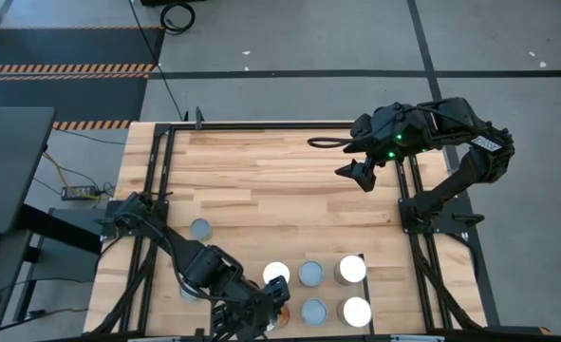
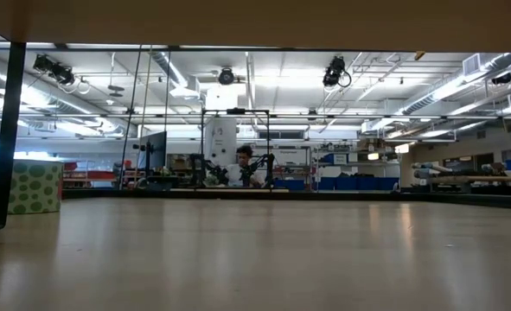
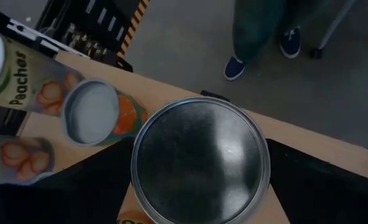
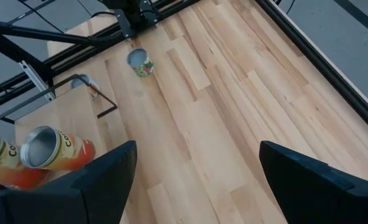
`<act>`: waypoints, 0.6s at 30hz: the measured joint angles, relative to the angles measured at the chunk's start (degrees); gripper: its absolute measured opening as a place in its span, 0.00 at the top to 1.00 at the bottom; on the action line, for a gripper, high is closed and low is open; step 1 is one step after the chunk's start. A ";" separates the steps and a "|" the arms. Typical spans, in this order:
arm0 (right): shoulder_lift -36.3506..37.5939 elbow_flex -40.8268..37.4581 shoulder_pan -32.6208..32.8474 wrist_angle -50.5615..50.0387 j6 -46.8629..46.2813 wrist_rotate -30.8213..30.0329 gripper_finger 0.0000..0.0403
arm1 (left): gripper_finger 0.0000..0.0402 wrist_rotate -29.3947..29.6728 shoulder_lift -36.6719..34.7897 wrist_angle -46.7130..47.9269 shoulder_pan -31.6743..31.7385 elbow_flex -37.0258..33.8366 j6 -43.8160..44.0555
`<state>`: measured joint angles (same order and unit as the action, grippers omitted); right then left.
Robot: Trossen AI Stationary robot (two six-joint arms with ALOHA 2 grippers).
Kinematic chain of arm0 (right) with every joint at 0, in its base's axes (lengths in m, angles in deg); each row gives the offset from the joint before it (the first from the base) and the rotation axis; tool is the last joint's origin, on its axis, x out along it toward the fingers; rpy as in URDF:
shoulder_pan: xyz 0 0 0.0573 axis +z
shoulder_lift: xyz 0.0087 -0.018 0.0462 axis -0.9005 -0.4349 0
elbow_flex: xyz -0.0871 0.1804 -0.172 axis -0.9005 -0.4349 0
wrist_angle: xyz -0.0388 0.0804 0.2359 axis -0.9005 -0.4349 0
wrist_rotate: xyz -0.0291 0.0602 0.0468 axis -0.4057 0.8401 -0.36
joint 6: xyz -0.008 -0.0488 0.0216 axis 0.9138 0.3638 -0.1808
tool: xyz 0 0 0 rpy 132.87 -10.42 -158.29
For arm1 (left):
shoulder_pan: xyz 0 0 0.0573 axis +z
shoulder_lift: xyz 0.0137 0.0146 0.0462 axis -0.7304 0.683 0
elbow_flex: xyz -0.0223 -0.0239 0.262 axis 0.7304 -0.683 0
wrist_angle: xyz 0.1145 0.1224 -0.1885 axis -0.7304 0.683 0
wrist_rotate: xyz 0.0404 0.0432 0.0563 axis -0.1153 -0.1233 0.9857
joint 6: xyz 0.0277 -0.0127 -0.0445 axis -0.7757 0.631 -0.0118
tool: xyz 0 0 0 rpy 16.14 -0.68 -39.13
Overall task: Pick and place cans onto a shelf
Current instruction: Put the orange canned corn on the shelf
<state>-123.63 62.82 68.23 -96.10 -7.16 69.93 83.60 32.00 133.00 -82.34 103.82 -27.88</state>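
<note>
Filling the left wrist view: grey lid of a can [image 3: 200, 163] between the left gripper's [image 1: 269, 309] two dark fingers, one on each side of its wall. Fingers look closed on it; whether it rests on the shelf or hangs above it cannot be told.

Landmark: the shelf [image 1: 380, 313], light board with a thin black rail, at the table's [image 1: 280, 166] near edge in the high view. On or by it, five lids in two rows. Peaches cans [image 3: 91, 112] stand farther left of the held one in the wrist view. One lone can [image 1: 200, 228] well apart from the shelf, toward the left arm's base.

Step in hand, judged: seating the held can at the shelf's left end beside the row. To do it well, keep it upright, lower straight, avoid nudging the neighbour, and let go only when the base sits flat.

Left arm: stretched low from its base toward the shelf, wrist pointing down. Right arm: folded high by the far right corner, well apart from the shelf, right gripper [image 1: 356, 174] spread wide and empty.
</note>
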 joint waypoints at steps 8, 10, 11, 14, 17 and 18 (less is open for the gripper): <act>0.00 0.00 0.00 0.00 0.00 0.01 0.14 | 0.11 0.06 0.00 -0.38 0.00 0.00 0.42; 0.00 0.00 0.00 0.00 0.00 0.01 0.14 | 0.11 0.55 0.00 -1.14 0.00 0.00 0.26; 0.00 0.00 0.00 0.00 0.00 0.01 0.14 | 0.11 0.70 0.00 -1.54 0.00 0.00 0.07; 0.00 0.00 0.00 0.00 0.00 0.07 0.14 | 0.11 1.20 0.00 -3.05 0.00 0.00 -1.07; 0.00 0.00 0.00 0.00 -0.02 1.16 0.14 | 0.11 1.26 0.00 -3.84 0.15 0.00 -1.93; 0.00 0.00 0.00 -0.02 -0.02 1.49 0.14 | 0.11 1.65 0.00 -3.89 0.17 0.00 -1.95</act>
<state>-123.63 62.82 68.23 -96.12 -7.18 71.42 85.24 32.00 129.11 -82.16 103.82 -29.84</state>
